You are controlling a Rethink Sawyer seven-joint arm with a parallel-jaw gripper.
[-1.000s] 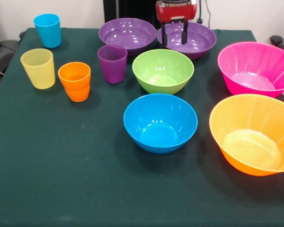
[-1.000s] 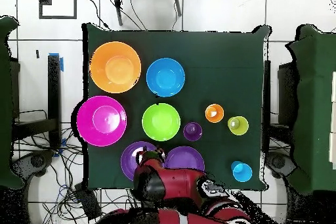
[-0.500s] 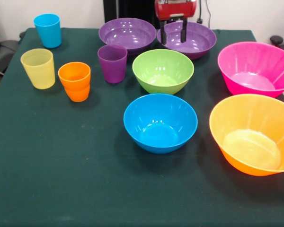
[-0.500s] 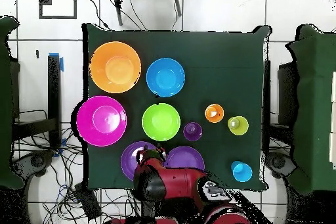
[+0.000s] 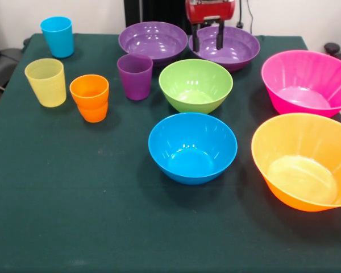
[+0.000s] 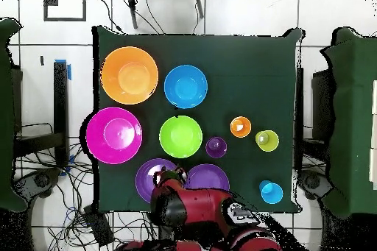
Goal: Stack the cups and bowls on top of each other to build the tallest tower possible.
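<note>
My gripper (image 5: 208, 38) hangs open and empty over the near rim of the right purple bowl (image 5: 234, 48), at the table's far side; the overhead view shows it (image 6: 168, 178) by that bowl (image 6: 149, 178). The left purple bowl (image 5: 153, 40) stands beside it. The green bowl (image 5: 195, 84), blue bowl (image 5: 192, 147), pink bowl (image 5: 307, 82) and orange bowl (image 5: 304, 160) stand apart, each empty. The blue cup (image 5: 57, 36), yellow cup (image 5: 46, 82), orange cup (image 5: 90, 98) and purple cup (image 5: 135, 76) stand upright on the left. Nothing is stacked.
The dark green tablecloth (image 5: 74, 193) covers the table. The orange bowl reaches past the right edge of the front view. Cables and table frames surround the table in the overhead view.
The gripper has risen slightly over the right purple bowl. The cups and bowls have not moved.
</note>
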